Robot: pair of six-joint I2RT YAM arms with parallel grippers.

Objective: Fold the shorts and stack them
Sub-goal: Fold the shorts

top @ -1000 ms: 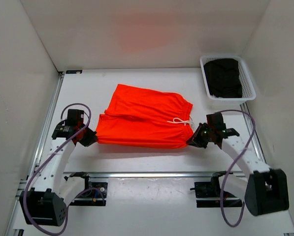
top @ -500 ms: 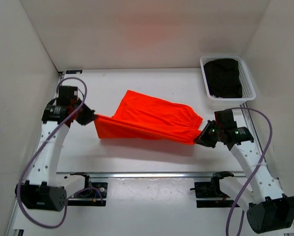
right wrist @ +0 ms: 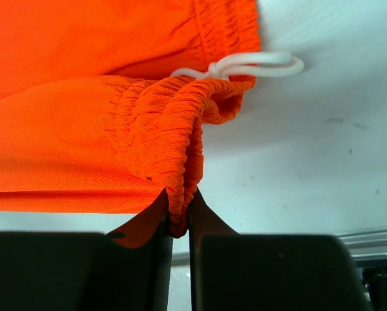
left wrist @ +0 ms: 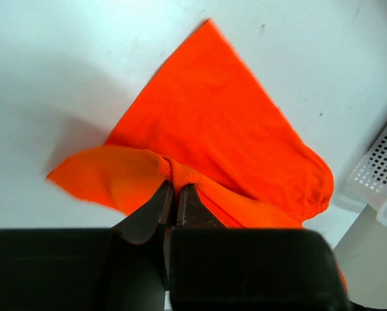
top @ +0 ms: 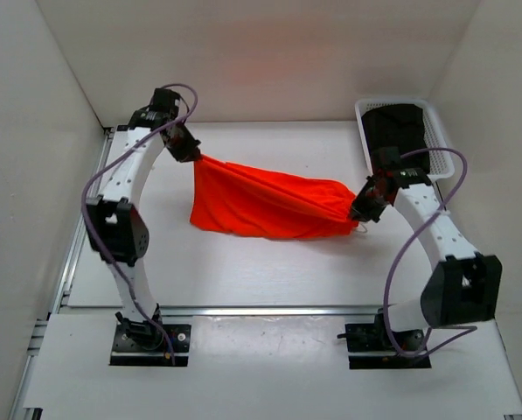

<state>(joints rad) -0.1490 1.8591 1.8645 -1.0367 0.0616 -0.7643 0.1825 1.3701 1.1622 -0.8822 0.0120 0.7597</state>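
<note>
The orange-red shorts (top: pixel 265 203) hang stretched between my two grippers above the middle of the table. My left gripper (top: pixel 191 154) is raised at the back left and is shut on a leg hem of the shorts (left wrist: pixel 199 129). My right gripper (top: pixel 357 210) is at the right and is shut on the elastic waistband (right wrist: pixel 180 149). The white drawstring (right wrist: pixel 251 63) dangles by the waistband. The lower part of the shorts sags onto the table.
A white basket (top: pixel 435 140) with a black garment (top: pixel 399 138) stands at the back right, just behind my right arm. White walls close the back and both sides. A metal rail (top: pixel 261 311) runs along the near edge.
Both grippers have lifted the near edge of the shorts and carried it toward the back. The left arm rose high toward the back; the shorts went from flat to hanging.
</note>
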